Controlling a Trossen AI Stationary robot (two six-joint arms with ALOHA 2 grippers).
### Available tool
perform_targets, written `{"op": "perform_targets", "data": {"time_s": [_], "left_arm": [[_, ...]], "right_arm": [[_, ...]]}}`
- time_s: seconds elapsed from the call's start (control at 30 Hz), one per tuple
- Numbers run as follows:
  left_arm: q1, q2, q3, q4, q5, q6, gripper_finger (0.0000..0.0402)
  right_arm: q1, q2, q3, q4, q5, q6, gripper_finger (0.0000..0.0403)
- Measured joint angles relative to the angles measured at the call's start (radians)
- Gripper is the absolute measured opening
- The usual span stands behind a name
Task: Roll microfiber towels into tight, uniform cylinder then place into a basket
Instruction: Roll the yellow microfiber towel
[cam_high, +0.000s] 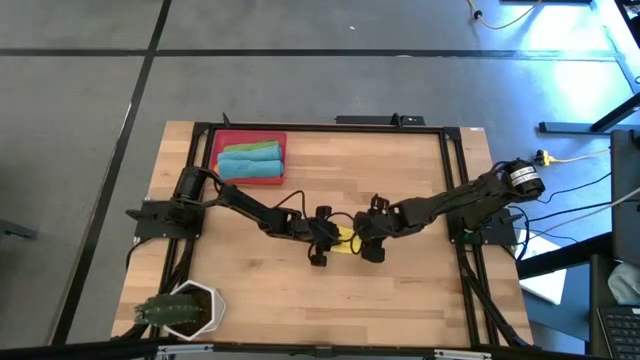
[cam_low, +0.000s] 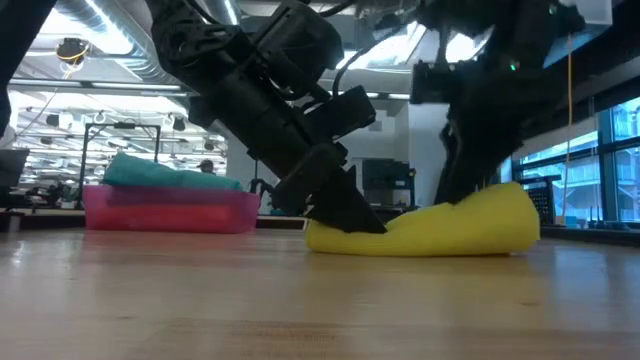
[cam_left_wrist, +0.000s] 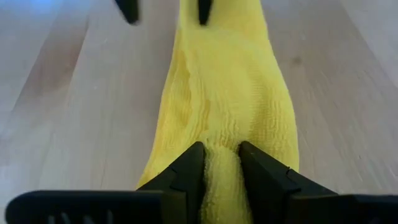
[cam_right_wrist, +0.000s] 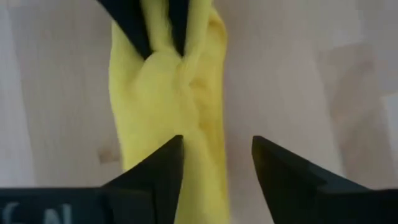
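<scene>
My left pincer (cam_left_wrist: 221, 163) is clenched on one end of the rolled yellow microfiber towel (cam_left_wrist: 221, 93), which lies as a soft cylinder on the pale wooden table (cam_high: 400, 280), near its middle. My right pincer (cam_right_wrist: 217, 163) stands at the towel's other end with its fingers spread apart; one finger (cam_right_wrist: 163, 171) seems to touch the cloth, the other stands clear over bare wood, so it grips nothing. Well apart, at the table's far left corner, sits the shallow red plastic basket (cam_high: 226, 140) with two teal-blue rolls (cam_high: 247, 165) and a green roll (cam_high: 255, 148) in it. A white hexagonal pot (cam_high: 205, 300) with a plant stands at the near left corner.
</scene>
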Motion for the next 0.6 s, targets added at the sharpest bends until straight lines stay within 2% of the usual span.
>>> {"op": "perform_targets", "data": {"time_s": [0.13,0.27,0.4,0.6], "left_arm": [[-0.001,0.000,0.000,-0.003,0.001,-0.043,0.0096],[0.001,0.000,0.000,-0.007,0.004,-0.101,0.0096],[0.001,0.000,0.000,-0.007,0.006,-0.114,0.0096],[0.001,0.000,0.000,-0.006,0.005,-0.126,0.0096]], "right_arm": [[0.022,0.000,0.057,-0.034,0.033,-0.004,0.0203],[0.066,-0.001,0.083,0.033,0.047,0.021,0.0195],[0.127,0.008,0.061,0.157,0.105,-0.003,0.0163],[0.150,0.047,-0.006,0.180,0.188,0.086,0.0090]]}}
